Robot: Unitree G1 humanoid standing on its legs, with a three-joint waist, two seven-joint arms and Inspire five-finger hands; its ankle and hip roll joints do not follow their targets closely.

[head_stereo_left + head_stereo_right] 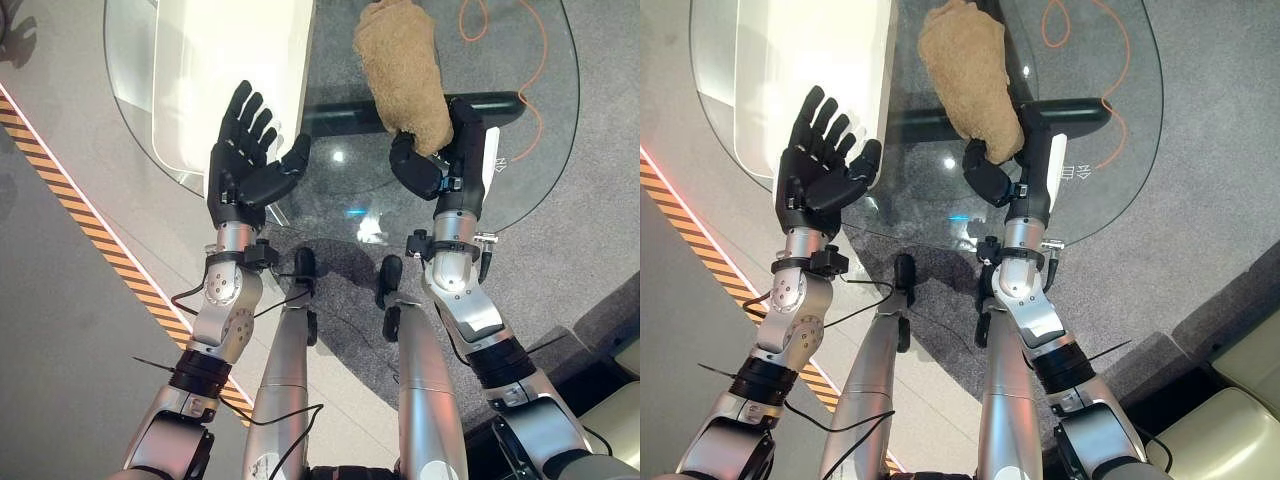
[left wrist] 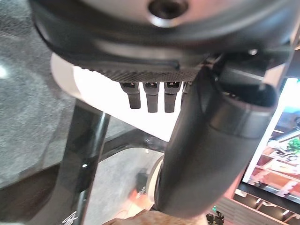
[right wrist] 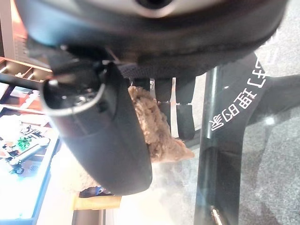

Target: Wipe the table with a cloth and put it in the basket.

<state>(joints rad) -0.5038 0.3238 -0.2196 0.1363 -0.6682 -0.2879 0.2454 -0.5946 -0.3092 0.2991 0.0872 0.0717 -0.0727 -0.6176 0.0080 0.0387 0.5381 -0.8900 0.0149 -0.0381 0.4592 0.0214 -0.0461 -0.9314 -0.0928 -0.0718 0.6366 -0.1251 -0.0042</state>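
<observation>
My right hand (image 3: 140, 42) fills the top of the frame, its thumb (image 3: 105, 140) running down the left-centre. My fingers (image 3: 185, 119) and thumb pinch the tan cloth (image 3: 157, 136) at centre. At right, through the glass table (image 3: 276, 154), a dark table leg (image 3: 220, 154) crosses over grey carpet.

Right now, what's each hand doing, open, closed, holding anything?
Left hand: open, fingers spread, holding nothing.
Right hand: shut on the tan cloth over the glass table.
</observation>
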